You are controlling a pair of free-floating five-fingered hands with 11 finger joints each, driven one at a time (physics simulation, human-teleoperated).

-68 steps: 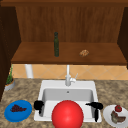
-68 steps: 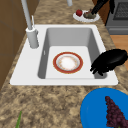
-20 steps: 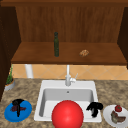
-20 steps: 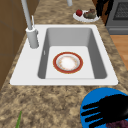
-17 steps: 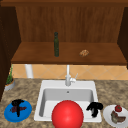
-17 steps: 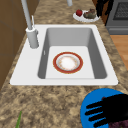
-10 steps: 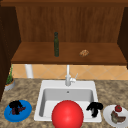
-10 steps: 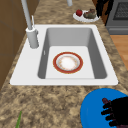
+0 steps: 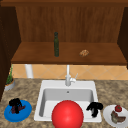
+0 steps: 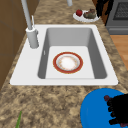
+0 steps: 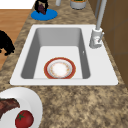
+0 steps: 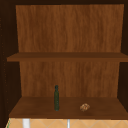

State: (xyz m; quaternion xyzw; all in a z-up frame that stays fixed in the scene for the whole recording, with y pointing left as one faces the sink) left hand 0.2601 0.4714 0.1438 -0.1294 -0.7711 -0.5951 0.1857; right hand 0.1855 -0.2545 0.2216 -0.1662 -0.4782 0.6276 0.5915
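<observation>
Kitchen: speckled brown granite-look counter [image 9: 30, 91], with wooden shelving [image 12: 67, 110] above the sink.
Sink: white rectangular basin [image 10: 100, 45] with smooth grey walls, a round red-rimmed plate [image 10: 67, 62] lying flat on the bottom, and a white faucet [image 10: 31, 35] at the back.
Red ball: big glossy sphere [image 9: 67, 114] sat at the sink's front edge in the front view.
Blue plate: flat round dish [image 9: 25, 112] on the counter left of the sink, holding a dark reddish lump [image 9: 20, 108].
White plate: round dish [image 9: 107, 116] right of the sink, with a tomato and brown meat.
Left hand: it [image 9: 15, 104] was down on the blue plate with fingers curled round the dark lump.
Right hand: it [image 9: 95, 107] hung in front of the counter, fingers curled, holding nothing.
Shelf bits: slim dark green bottle [image 12: 56, 98] standing upright, small knobbly brown lump [image 12: 84, 107] near it.
</observation>
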